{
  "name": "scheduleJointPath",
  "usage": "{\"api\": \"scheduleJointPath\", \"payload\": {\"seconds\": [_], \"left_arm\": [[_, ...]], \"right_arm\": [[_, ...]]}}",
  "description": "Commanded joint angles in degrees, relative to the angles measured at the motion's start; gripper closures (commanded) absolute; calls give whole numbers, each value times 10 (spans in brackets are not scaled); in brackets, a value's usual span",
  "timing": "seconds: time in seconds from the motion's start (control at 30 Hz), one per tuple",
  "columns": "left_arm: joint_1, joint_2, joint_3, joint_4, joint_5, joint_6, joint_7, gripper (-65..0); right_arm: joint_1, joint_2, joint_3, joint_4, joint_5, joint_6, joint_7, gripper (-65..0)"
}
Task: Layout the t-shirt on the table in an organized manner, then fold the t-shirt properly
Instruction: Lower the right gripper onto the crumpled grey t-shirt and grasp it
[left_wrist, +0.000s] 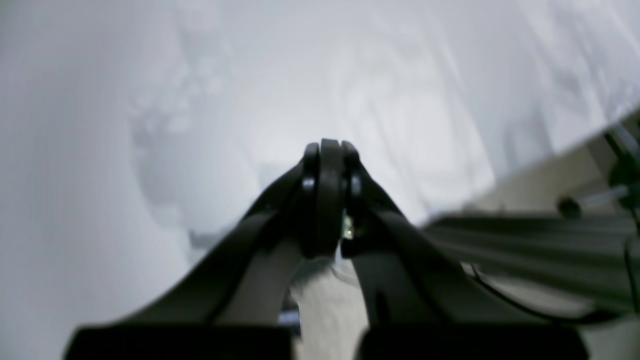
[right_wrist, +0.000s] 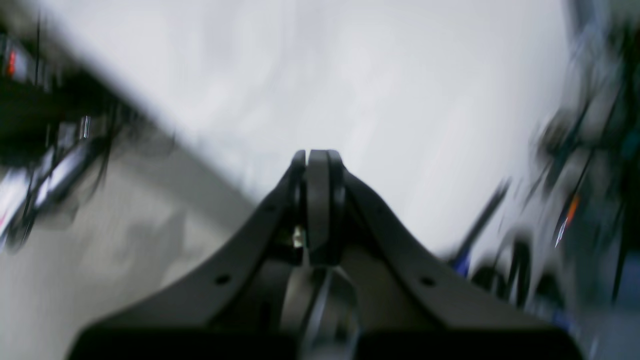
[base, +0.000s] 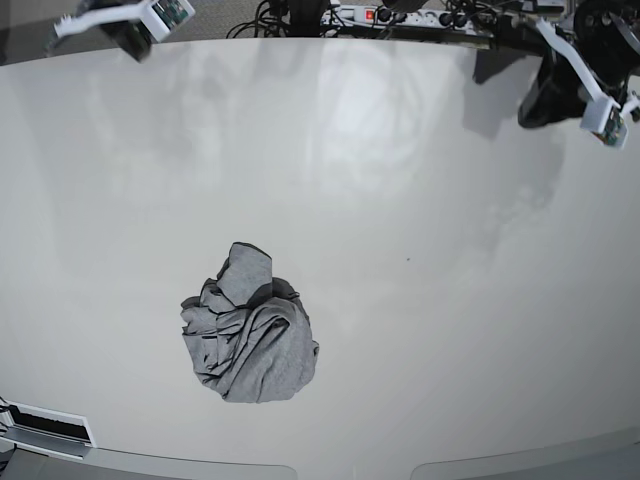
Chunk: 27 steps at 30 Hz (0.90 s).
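Note:
The t-shirt (base: 250, 330) lies in a crumpled grey heap on the white table (base: 420, 220), left of the middle and towards the near edge. No lettering shows on it. My left gripper (left_wrist: 330, 150) is shut with nothing between its fingers, hovering over bare tabletop (left_wrist: 150, 100) near an edge. In the blurred right wrist view, my right gripper (right_wrist: 318, 156) is also shut and empty. The base view shows the left arm (base: 570, 85) at the far right corner and the right arm (base: 125, 25) at the far left corner, both far from the shirt.
A power strip with cables (base: 400, 14) runs along the table's far edge. A white device (base: 45, 427) sits at the near left corner. In the left wrist view a metal rail (left_wrist: 525, 235) and floor lie beyond the table's edge.

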Motion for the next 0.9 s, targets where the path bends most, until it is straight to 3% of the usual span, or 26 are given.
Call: {"api": "scheduleJointPath", "payload": {"seconds": [0.0, 0.2, 0.37, 0.7, 0.87], "left_arm": [[-3, -6, -4, 8, -8, -2, -14, 0], [-62, -5, -4, 8, -8, -2, -24, 0], [-98, -5, -4, 8, -8, -2, -40, 0], [-123, -6, 1, -36, -8, -2, -108, 0], [-169, -25, 76, -108, 27, 9, -109, 0]], "right_arm": [[9, 2, 0, 9, 8, 2, 23, 0], [142, -2, 0, 9, 126, 52, 74, 0], [220, -42, 0, 6, 173, 90, 109, 0], [392, -89, -1, -205, 271, 136, 146, 0], [471, -102, -1, -286, 295, 135, 146, 0]]}}
